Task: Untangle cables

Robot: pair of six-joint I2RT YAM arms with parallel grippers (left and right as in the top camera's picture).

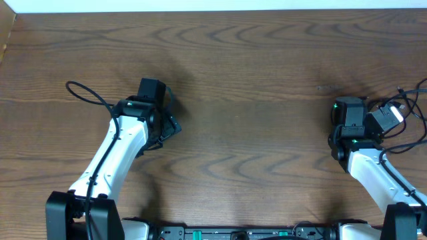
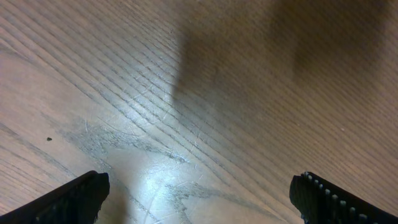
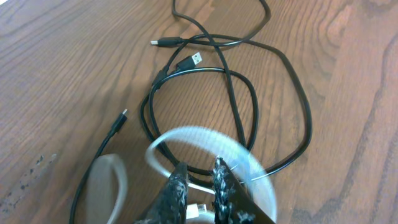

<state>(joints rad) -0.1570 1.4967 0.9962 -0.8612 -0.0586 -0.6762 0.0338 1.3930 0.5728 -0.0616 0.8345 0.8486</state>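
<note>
In the right wrist view the black cable lies in overlapping loops on the wooden table, its plug ends lying loose. The white cable shows as a blurred loop curling over the black loops and around my right gripper. A white strand and a white plug sit in the narrow gap between its fingers, which stand slightly apart. Overhead, the cables bunch at the right edge beside the right gripper. My left gripper is wide open over bare wood, far away at the table's left.
The brown wooden table stretches between the two arms. A thick black arm wire loops out to the left of the left arm. The table's far edge meets a white strip at the top.
</note>
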